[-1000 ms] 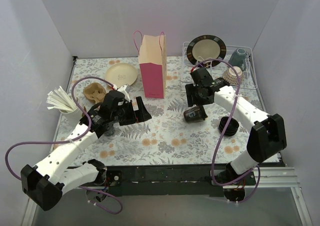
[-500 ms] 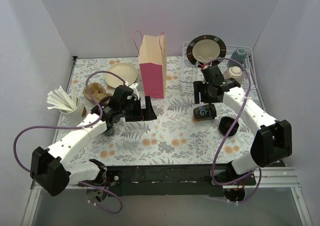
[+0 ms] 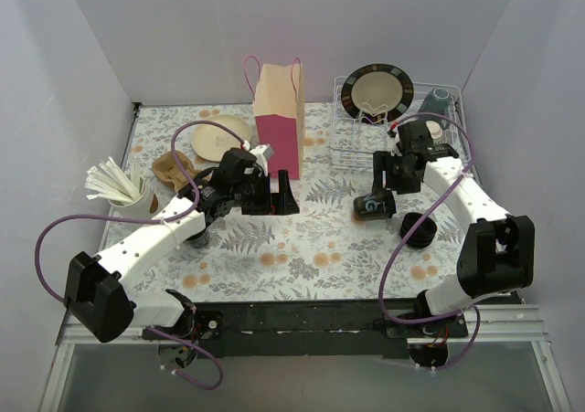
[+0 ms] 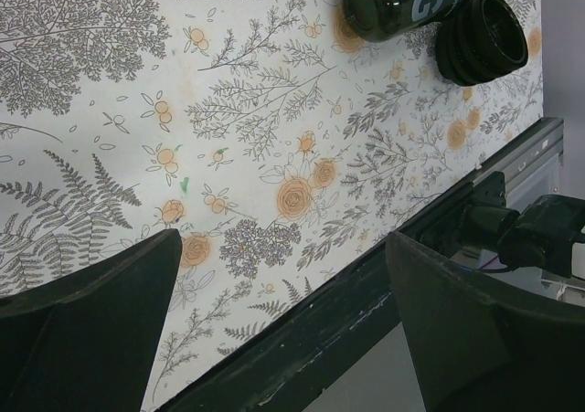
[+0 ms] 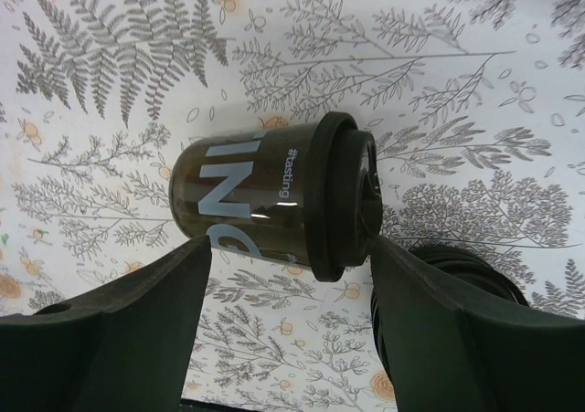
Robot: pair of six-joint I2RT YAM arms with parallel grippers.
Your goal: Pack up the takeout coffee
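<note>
Right claw [image 3: 380,193] hangs released, straddling the takeout coffee [image 5: 274,197], seemingly tipped sideways on the surface [image 3: 302,248]. Left claw [image 3: 274,195], also spread, sits beside the paper bag [image 3: 279,138], not touching it.

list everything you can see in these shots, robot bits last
paper bag: 1, tan and pink, standing back centre
takeout coffee: 1, black with lid, lying on its side, right of centre
stack of lids: 1, black, beside the coffee
cream plate: 1, cream, back left
cup carrier: 1, brown, left, near the cream plate
white cup: 1, white, holds white sticks, far left
dish rack: 1, wire, back right
dark-rimmed plate: 1, cream centre, upright in the rack
blue-grey cup: 1, in the rack
tablecloth: 1, floral, covers the table
left gripper: 1, black, open, just in front of the bag
right gripper: 1, black, open, over the coffee
</note>
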